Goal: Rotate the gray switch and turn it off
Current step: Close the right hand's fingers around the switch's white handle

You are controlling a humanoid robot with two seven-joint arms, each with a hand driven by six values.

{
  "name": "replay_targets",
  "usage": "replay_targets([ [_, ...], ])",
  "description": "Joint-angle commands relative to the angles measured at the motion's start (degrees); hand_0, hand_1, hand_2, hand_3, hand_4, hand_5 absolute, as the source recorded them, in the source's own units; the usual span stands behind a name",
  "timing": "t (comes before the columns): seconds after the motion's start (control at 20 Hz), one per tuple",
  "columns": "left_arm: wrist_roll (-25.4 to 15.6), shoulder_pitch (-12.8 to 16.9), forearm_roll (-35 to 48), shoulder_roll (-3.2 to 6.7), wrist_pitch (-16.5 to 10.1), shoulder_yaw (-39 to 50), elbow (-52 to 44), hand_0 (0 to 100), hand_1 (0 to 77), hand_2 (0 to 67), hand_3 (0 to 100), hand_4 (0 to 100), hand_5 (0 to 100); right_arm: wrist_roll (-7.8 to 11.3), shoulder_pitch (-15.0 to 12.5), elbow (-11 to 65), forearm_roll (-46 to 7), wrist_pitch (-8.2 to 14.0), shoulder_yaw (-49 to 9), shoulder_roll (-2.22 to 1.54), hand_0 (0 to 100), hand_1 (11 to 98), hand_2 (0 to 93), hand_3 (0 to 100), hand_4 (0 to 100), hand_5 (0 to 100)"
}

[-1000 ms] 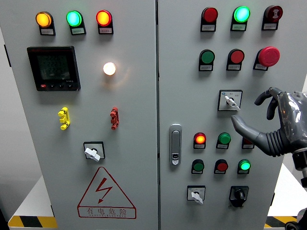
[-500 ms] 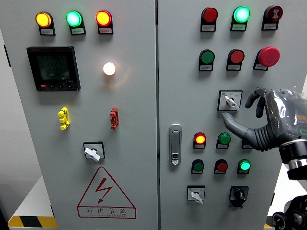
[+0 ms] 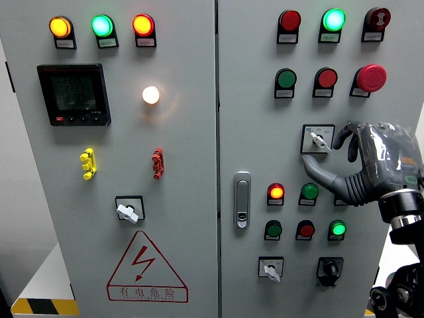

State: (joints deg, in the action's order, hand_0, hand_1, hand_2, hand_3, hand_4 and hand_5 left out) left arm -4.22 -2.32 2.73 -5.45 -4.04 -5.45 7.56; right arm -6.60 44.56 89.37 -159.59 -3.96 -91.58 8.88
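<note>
A gray rotary switch (image 3: pixel 318 139) with a pale lever sits in a black square frame on the right cabinet door, its lever pointing down-right. My right hand (image 3: pixel 326 154) comes in from the right edge and hovers just beside it. The thumb tip (image 3: pixel 307 161) lies below the switch frame and the curled index finger (image 3: pixel 342 136) is at its right edge. The fingers are spread and hold nothing; they do not close on the lever. My left hand does not show.
Similar gray switches sit lower on the right door (image 3: pixel 270 268) and on the left door (image 3: pixel 128 210). A black knob switch (image 3: pixel 329 268), a red mushroom button (image 3: pixel 371 77), lit lamps and a door handle (image 3: pixel 242 199) surround the area.
My right hand has moved left and slightly up toward the gray switch; the thumb now reaches under its frame.
</note>
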Motion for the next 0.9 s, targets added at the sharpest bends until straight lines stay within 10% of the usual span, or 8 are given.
replay_targets([
  [0.0,0.0,0.0,0.0,0.0,0.0,0.0,0.0,85,0.0,13.4,19,8,11,0.01,0.5,-0.4,0.0,0.0,0.0,0.0,0,33.9,64.9,89,100,100],
  [0.85,0.0,0.0,0.0,0.0,0.0,0.0,0.0,85,0.0,13.4,19,8,11,-0.6,1.1,-1.1,-0.3,0.0,0.9,0.09,6,32.5,66.2,90,100,100],
])
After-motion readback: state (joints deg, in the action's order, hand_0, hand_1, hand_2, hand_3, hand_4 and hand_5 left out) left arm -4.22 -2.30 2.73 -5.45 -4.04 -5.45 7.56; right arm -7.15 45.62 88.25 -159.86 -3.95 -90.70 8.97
